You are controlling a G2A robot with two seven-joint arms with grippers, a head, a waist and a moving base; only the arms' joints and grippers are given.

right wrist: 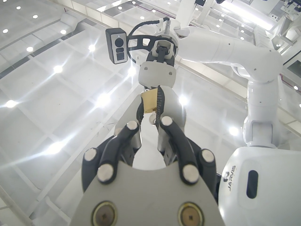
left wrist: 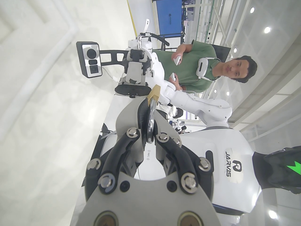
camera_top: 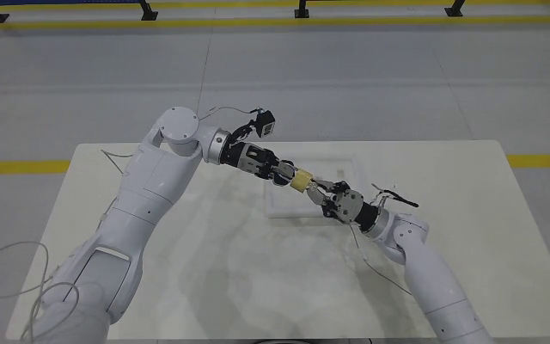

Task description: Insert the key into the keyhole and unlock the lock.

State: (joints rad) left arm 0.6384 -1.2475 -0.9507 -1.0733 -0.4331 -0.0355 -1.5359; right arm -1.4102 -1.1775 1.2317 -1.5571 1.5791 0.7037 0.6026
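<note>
One small brass lock [right wrist: 148,103], hard, smooth, prob. slippery, hangs mid-air over table [camera_top: 215,267] ctr; right gripper [right wrist: 150,95] pinches its flat sides, left gripper [left wrist: 149,109] clamps shackle at lock's left end; thin stiff key is at right end, so twist gently.

I work over a white table [camera_top: 215,284]. Around the table lies a pale grey floor [camera_top: 344,77]. A yellow floor stripe [camera_top: 34,166] runs out from either side of the table. A second yellow line [camera_top: 258,23] crosses well beyond its far edge, near black stand feet [camera_top: 301,10]. High above the table, a white gridded ceiling [right wrist: 77,45] carries many round lamps [right wrist: 57,68]. Well away from the table I see a blue panel [left wrist: 169,15].
</note>
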